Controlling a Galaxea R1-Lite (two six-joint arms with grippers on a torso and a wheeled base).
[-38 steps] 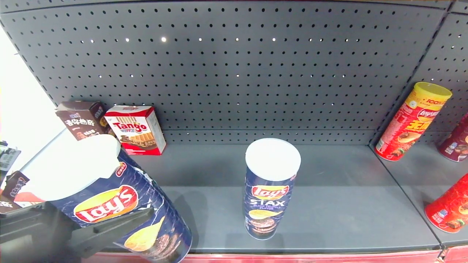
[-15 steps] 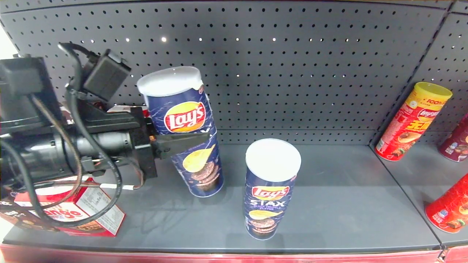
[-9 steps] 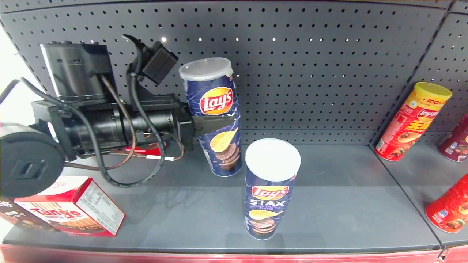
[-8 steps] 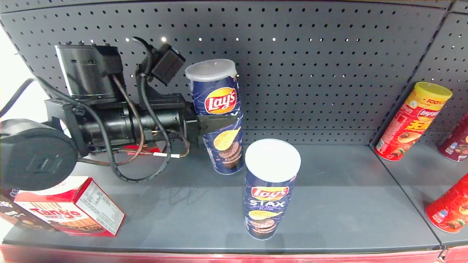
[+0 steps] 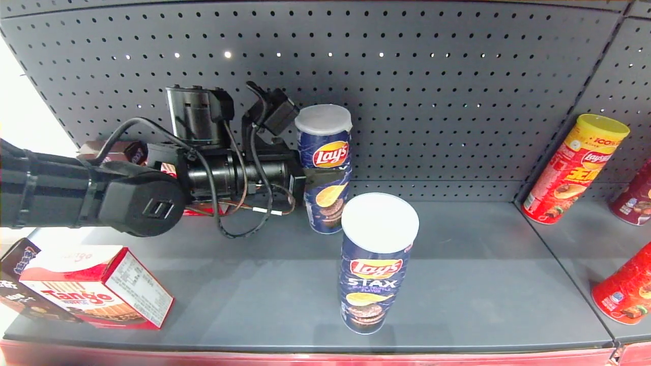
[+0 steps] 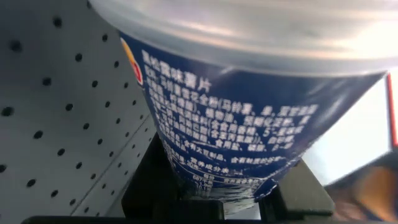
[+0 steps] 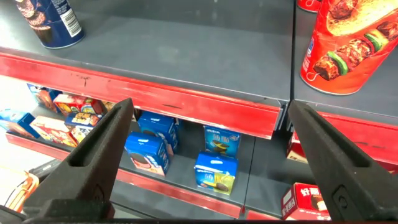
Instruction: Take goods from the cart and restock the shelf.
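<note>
Left fingers (image 5: 320, 178) clamp a blue can (image 5: 324, 147) upright by the pegboard (image 5: 432, 101), over the shelf (image 5: 457, 284); right fingers (image 7: 93, 162) gape.

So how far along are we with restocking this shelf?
Done: one blue chip can stands upright near the front edge of the shelf. In hand: the left gripper is shut on a second blue can, upright behind the first, close to the pegboard; whether its base touches the shelf I cannot tell. Left: release it and pull back. The right gripper is open and empty, so further goods are not yet picked.
</note>
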